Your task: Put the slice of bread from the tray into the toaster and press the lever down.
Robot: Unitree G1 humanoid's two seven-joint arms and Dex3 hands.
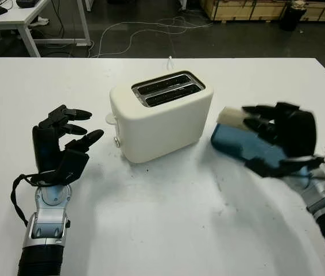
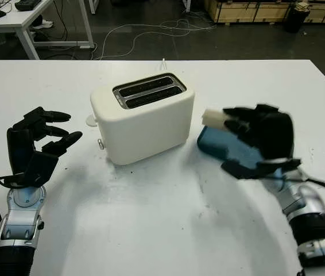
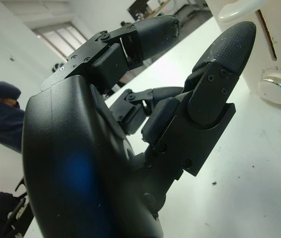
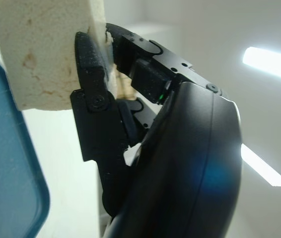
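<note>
1. Cream plastic toaster (image 1: pixel 161 115) stands at the centre of the left eye view on the white table (image 1: pixel 162 230), its two slots open at the top and its lever (image 1: pixel 111 119) sticking out at the left end above a small round knob. At the lower left the left hand (image 1: pixel 65 144) is raised beside the toaster, holding nothing, clear of the lever. At the right the right hand (image 1: pixel 280 138) is clamped on the slice of bread (image 1: pixel 230 117), held above the blue tray (image 1: pixel 248 148) just right of the toaster.

2. Right eye view: the same layout, with the slice of bread at centre right, about level with the toaster's middle and near its right end, not over the slots.

3. Left wrist view: the black fingers (image 3: pixel 225 49) hold nothing; the toaster's lever and knob (image 3: pixel 278 84) lie at the upper right, close to the fingertip.

4. Right wrist view: the pale, porous slice of bread sits at the upper left, pinched between black fingers (image 4: pixel 93 94), with the blue tray's rim at the lower left.
</note>
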